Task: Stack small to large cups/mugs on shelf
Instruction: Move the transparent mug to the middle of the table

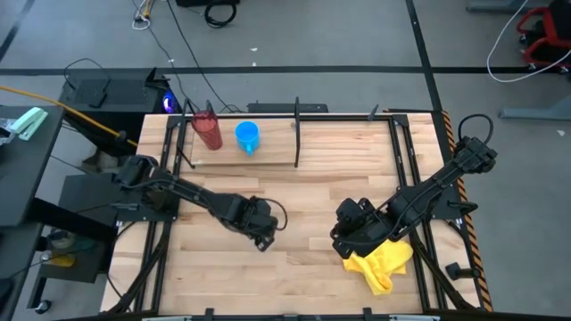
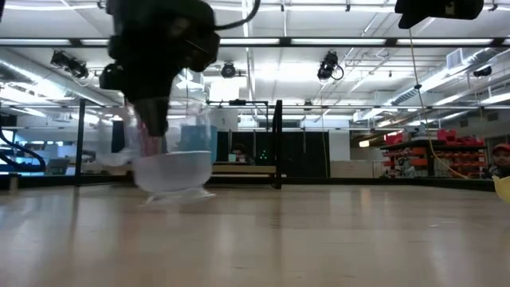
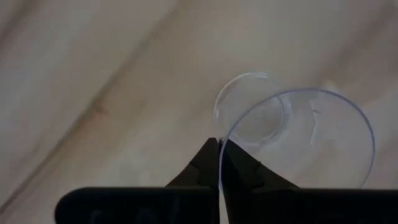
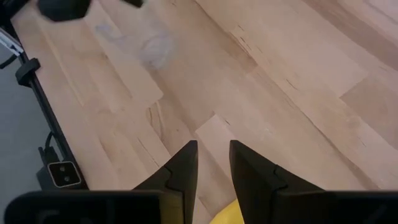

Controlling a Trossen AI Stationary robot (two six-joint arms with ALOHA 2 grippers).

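The small clear cup [image 2: 171,171] is at the table's middle left, with my left gripper [image 1: 263,237] shut on it from above. The same gripper shows in the low view [image 2: 155,127] and in its own wrist view [image 3: 219,149]. The dark red tumbler [image 1: 208,131] and the blue cup [image 1: 247,136] stand upright side by side within the black wire shelf [image 1: 297,134] at the far left. My right gripper [image 1: 343,234] hovers open and empty over the wood at the near right; its wrist view [image 4: 213,155] shows bare wood between the fingers. My left gripper pinches the clear cup's rim [image 3: 221,138], one finger inside the cup and one outside. The fingers come from above, pointing down. The cup hangs mouth up below them, its base [image 2: 175,194] at or just above the table; I cannot tell which.
A yellow cloth [image 1: 382,263] lies on the table just to the near side of my right gripper, toward the near right corner. The shelf's upright posts [image 2: 277,143] stand at its ends. Bare wood lies between the two grippers and the shelf.
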